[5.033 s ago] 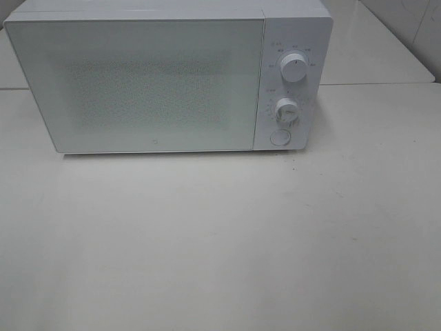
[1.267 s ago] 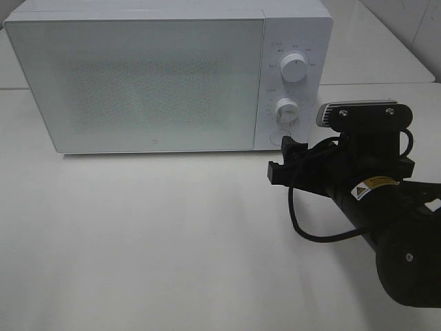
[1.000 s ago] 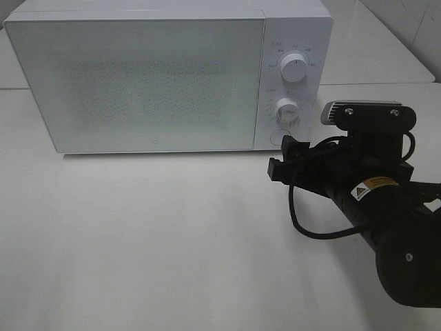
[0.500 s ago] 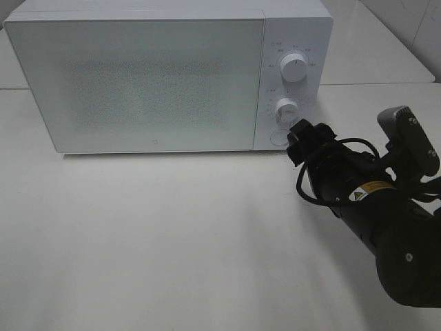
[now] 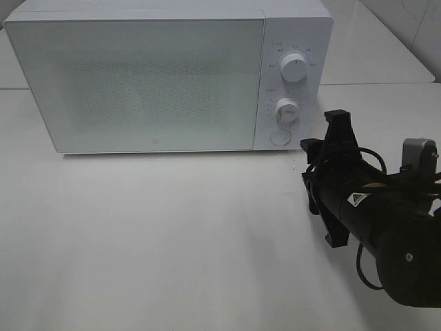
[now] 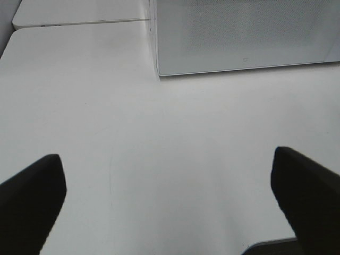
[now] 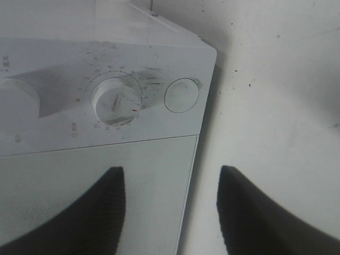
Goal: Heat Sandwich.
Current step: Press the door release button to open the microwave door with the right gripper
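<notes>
Starting at the left, we see the left gripper (image 6: 166, 154) only through its own wrist camera. Its two dark fingers (image 6: 32, 196) stand far apart at the edges of that view, released, with nothing but bare white table (image 5: 172, 241) between them. It hangs above the table, well apart from the near lower corner of the microwave (image 5: 151, 10). The white microwave stands at the back of the table, and its wide frosted door (image 5: 145, 83), which takes up most of the front, is shut. We cannot tell where the sandwich is: it shows in none of the views, and the speckled door lets us see nothing behind it. To the right of the door runs the control strip, with an upper knob (image 5: 294, 68), a lower knob (image 5: 286, 110) ringed by small markings, and below that a round button (image 5: 279, 136). Further right, the black right arm (image 5: 386, 227) reaches in from the lower right corner of the high view, rolled onto its side, its front end near the microwave's right front corner but apart from it. In its wrist view the right gripper (image 7: 171, 169) points at the control strip and the edge of the door. Its jaws stand parted with a clear gap, clasping nothing and touching neither the button nor the lower knob.
</notes>
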{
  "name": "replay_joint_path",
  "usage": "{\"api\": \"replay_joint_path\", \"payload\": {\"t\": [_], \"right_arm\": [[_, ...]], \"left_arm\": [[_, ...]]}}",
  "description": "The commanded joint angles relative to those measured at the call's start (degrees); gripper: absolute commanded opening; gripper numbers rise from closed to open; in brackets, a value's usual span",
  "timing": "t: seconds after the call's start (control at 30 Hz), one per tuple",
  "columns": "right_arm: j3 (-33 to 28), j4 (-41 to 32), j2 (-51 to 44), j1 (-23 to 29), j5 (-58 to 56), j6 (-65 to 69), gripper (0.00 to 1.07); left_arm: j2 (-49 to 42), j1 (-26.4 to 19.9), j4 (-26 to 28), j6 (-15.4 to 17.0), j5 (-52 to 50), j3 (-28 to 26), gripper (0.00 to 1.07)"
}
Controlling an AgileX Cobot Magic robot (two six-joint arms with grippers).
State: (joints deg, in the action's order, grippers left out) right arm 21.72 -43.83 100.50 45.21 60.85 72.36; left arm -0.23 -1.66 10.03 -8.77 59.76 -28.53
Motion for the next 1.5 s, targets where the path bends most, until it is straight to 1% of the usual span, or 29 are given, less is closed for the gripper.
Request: {"api": "replay_joint_path", "payload": {"t": [0.03, 0.1, 0.13, 0.17, 0.23, 0.27, 0.53, 0.7, 0.8, 0.9, 1.0, 1.13, 1.23, 1.3, 1.5], "right_arm": [[0.57, 0.00, -0.29, 0.29, -0.46, 5.61, 0.33], [0.57, -0.17, -0.29, 0.29, -0.46, 6.42, 0.23], [0.57, -0.17, -0.29, 0.29, -0.52, 7.28, 0.13], [0.57, -0.17, -0.29, 0.29, -0.52, 7.28, 0.13], [0.57, -0.23, -0.29, 0.29, -0.52, 7.56, 0.03], [0.57, -0.23, -0.29, 0.29, -0.52, 7.68, 0.00], [0.57, -0.34, -0.29, 0.11, -0.74, 10.14, 0.00], [1.49, -0.34, 0.06, 0.06, -3.55, 10.08, 0.01], [2.52, 0.46, 1.38, -0.92, -3.55, 10.08, 0.01], [4.64, 3.38, 3.55, -2.69, -4.70, 10.14, 0.01], [5.61, 4.41, 4.47, -3.44, -4.81, 10.08, 0.01], [7.73, 6.47, 6.30, -5.44, -5.39, 10.08, 0.01], [10.43, 9.28, 8.48, -7.79, -7.33, 10.08, 0.01], [10.89, 9.63, 8.94, -8.14, -7.39, 10.08, 0.01], [14.90, 11.23, 12.32, -11.57, -8.02, 9.91, 0.01]], "left_arm": [[-1.55, -0.17, 0.06, 0.34, -0.69, 0.17, 1.04], [-1.55, -0.17, 0.06, 0.34, -0.69, 0.17, 1.04], [-1.55, -0.17, 0.06, 0.34, -0.69, 0.17, 1.04], [-1.55, -0.17, 0.06, 0.34, -0.69, 0.17, 1.04], [-1.55, -0.17, 0.06, 0.34, -0.69, 0.17, 1.04], [-1.55, -0.17, 0.06, 0.34, -0.69, 0.17, 1.04], [-1.55, -0.17, 0.06, 0.34, -0.69, 0.17, 1.04], [-1.55, -0.17, 0.06, 0.34, -0.69, 0.17, 1.04], [-1.55, -0.17, 0.06, 0.34, -0.69, 0.17, 1.04], [-1.55, -0.17, 0.06, 0.34, -0.69, 0.17, 1.04], [-1.55, -0.17, 0.06, 0.34, -0.69, 0.17, 1.04], [-1.55, -0.17, 0.06, 0.34, -0.69, 0.17, 1.04], [-1.55, -0.17, 0.06, 0.34, -0.69, 0.17, 1.04], [-1.55, -0.17, 0.06, 0.34, -0.69, 0.17, 1.04], [-1.55, -0.17, 0.06, 0.34, -0.69, 0.17, 1.04]]}}
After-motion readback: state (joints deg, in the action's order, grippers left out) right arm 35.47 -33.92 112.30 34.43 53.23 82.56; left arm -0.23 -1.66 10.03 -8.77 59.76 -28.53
